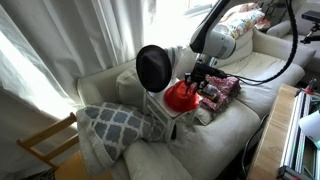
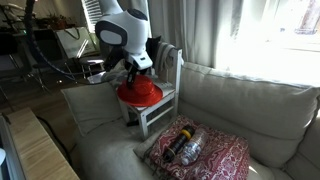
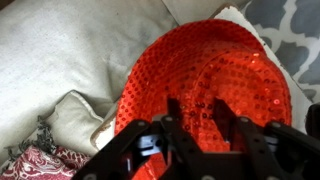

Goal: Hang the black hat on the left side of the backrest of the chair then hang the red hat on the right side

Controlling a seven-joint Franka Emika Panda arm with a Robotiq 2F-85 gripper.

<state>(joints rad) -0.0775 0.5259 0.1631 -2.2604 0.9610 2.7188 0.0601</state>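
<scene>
Between the pincer's (image 3: 200,128) fingers (image 3: 173,135) we see the red hat (image 3: 205,70), its sequined surface filling the gap in the wrist view. The fingers stand partway apart with the red material between them, but we cannot tell whether they press on it or merely straddle it.

Directly beneath the pincer, in both exterior views, the red hat (image 1: 180,97) lies on the seat of the small white chair (image 2: 150,115) and covers most of it, with the pincer down at the hat's upper part. Just behind the pincer rises the backrest (image 2: 172,68). The black hat (image 1: 155,67) hangs on one of its corner posts, its round face turned toward the camera in an exterior view, close beside the pincer and the red hat.

Under all this, the chair stands on a cream sofa (image 2: 250,100). A little farther out, to one side of the pincer, a grey cushion (image 1: 115,122) with a white lattice pattern leans by the chair. To the other side a red patterned cloth (image 2: 215,155) lies on the sofa with a dark bottle-like object (image 2: 186,146) on top, well apart from the pincer. Farthest from the pincer, past the sofa's end, stands a natural wood chair (image 1: 45,145).
</scene>
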